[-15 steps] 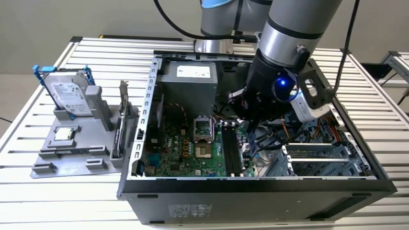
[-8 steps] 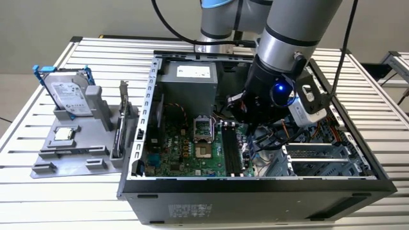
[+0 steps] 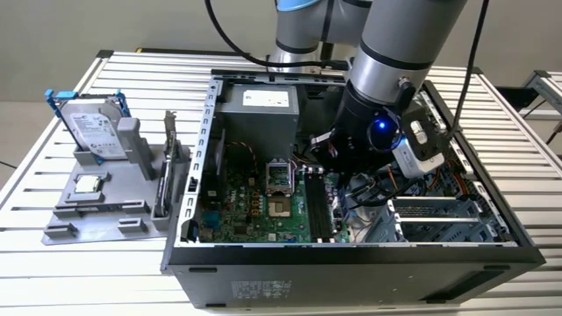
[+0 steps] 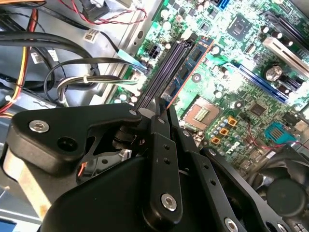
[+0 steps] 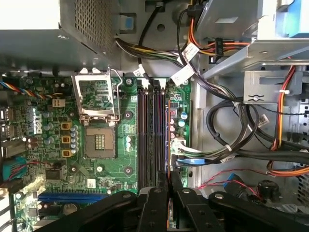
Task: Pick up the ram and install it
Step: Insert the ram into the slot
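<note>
Now your gripper is clenching the ram, fingers closed on its middle, and holding it edge-down over the slots inside the open computer case, beside the empty processor socket.

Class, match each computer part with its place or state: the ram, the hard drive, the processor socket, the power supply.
Column one:
1. the ram
2. hard drive
3. processor socket
4. power supply

Column two:
A. standing on the grey holder outside the case
B. empty, with its metal cover flipped up
C. between the fingers of the hand, at the memory slots
D. grey metal box inside the case, beside the motherboard

Pairs: 1-C, 2-A, 3-B, 4-D.
</note>
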